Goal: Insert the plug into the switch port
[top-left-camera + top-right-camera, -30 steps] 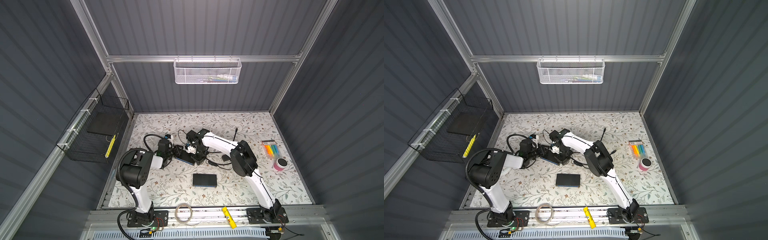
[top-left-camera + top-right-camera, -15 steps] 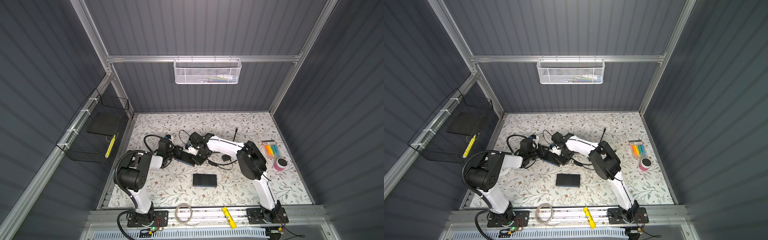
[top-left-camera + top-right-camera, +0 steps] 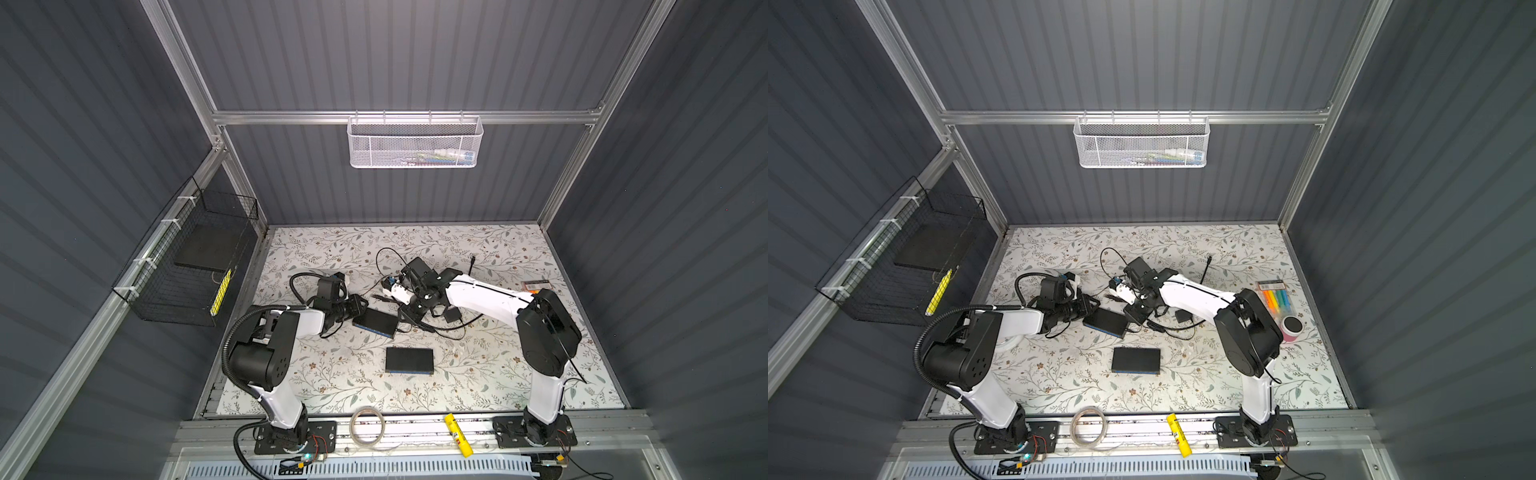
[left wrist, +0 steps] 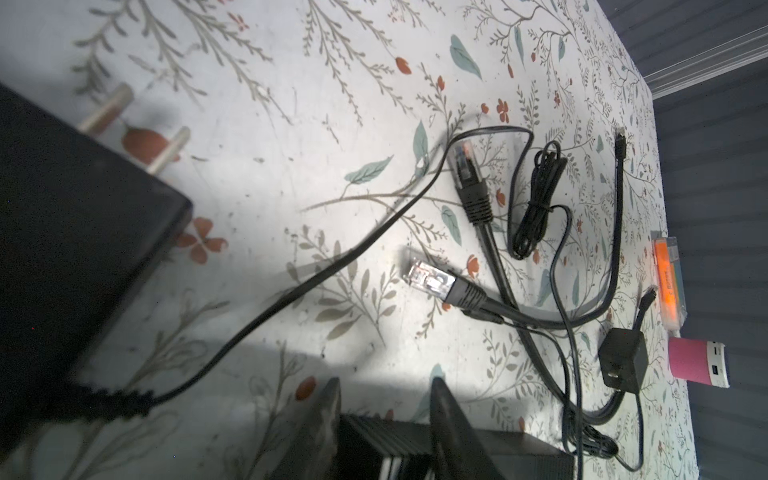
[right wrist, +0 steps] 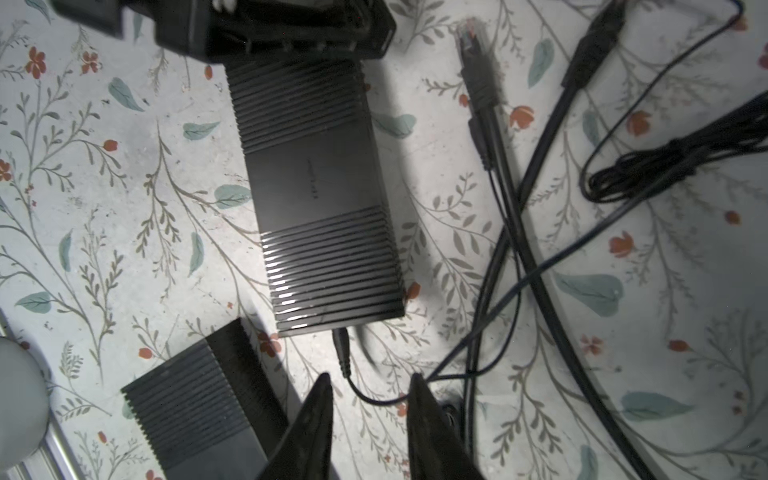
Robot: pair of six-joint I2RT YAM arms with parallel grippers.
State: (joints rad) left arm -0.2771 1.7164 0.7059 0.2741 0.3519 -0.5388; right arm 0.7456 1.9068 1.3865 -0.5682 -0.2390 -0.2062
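In both top views a white mesh basket (image 3: 414, 145) hangs at upper centre, a black wire basket (image 3: 183, 286) at left, a tape roll (image 3: 353, 427) and yellow tube (image 3: 458, 435) along the bottom, and in the top right view a marker pack (image 3: 1276, 300) shows beside a pink cylinder (image 3: 1289, 332) at right.

- Both top views hang high above the front edge of the counter (image 3: 478, 249) and look steeply down toward the back wall. From that distance they take in the white mesh basket (image 3: 413, 141) at upper centre and the black wire basket (image 3: 187, 270) at left.
- The two share almost the whole scene, with a slight sideways shift.
- The left wrist camera sits low and close, looking along the counter past the left claw (image 4: 384, 390).
- The right wrist camera looks nearly straight down, close, past the right claw (image 5: 370, 382) onto the network switch (image 5: 320, 195).
- Both wrist views show the switch and a black Ethernet plug (image 4: 467, 174) (image 5: 476, 62).
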